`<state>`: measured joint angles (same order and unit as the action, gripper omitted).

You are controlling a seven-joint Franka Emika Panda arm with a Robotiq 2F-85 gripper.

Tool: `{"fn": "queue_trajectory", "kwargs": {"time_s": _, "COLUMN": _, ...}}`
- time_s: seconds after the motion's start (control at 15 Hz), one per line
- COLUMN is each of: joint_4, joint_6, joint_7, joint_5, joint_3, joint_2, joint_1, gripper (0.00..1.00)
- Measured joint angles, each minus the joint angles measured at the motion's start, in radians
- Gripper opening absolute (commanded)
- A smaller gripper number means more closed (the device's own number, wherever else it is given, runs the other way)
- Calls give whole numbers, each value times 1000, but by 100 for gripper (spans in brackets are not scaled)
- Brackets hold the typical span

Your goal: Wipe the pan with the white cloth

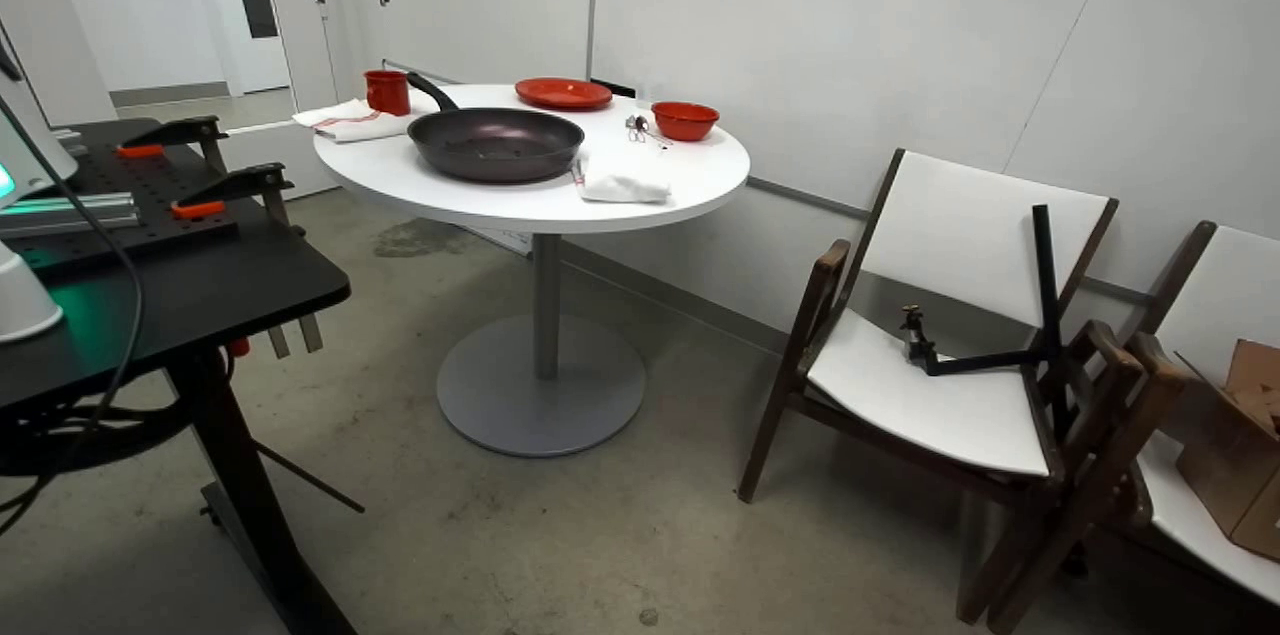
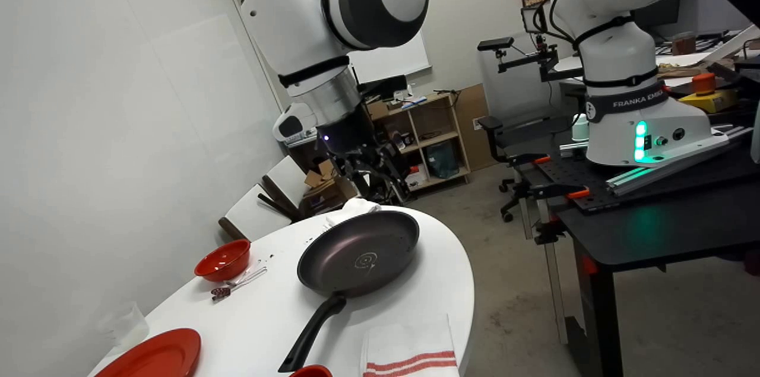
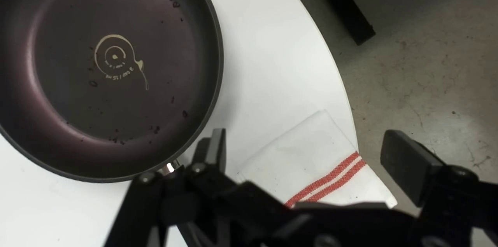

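The claw (image 1: 351, 1) hangs above the round table (image 1: 700, 165), fingers spread wide, gripping nothing. The striped white cloth (image 3: 299, 155) lies lower, between the fingers in the wrist view, on the table edge facing the desk (image 1: 250, 290); its stripes slant across the fingers' closing line, so a turn of the wrist may help. Near it sit the mug (image 1: 388, 95), inside hidden, and the pan (image 3: 113, 99), dark specks (image 3: 156, 129) in it. Across the pan, by the edge toward the chair (image 1: 920, 395), lies another white cloth (image 1: 622, 183); I can't tell which is meant. The red bowl (image 1: 685, 123) is farther off, contents unclear.
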<state>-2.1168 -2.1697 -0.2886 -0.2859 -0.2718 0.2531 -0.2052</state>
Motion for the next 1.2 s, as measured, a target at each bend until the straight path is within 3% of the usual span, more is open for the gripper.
{"fn": "queue_trajectory", "kwargs": {"time_s": 0.27, "joint_4": 30, "joint_6": -25, "joint_7": -12, "joint_5": -20, "joint_3": 1, "joint_2": 42, "joint_1": -11, "gripper": 100}}
{"fn": "queue_trajectory", "kwargs": {"time_s": 0.73, "joint_4": 137, "joint_6": -174, "joint_7": -88, "joint_5": -16, "joint_3": -7, "joint_2": 190, "joint_1": -43, "gripper": 100}}
{"fn": "queue_trajectory", "kwargs": {"time_s": 1.2, "joint_4": 210, "joint_6": -370, "joint_7": -83, "joint_5": 94, "joint_3": -28, "joint_2": 333, "joint_1": -47, "gripper": 100}}
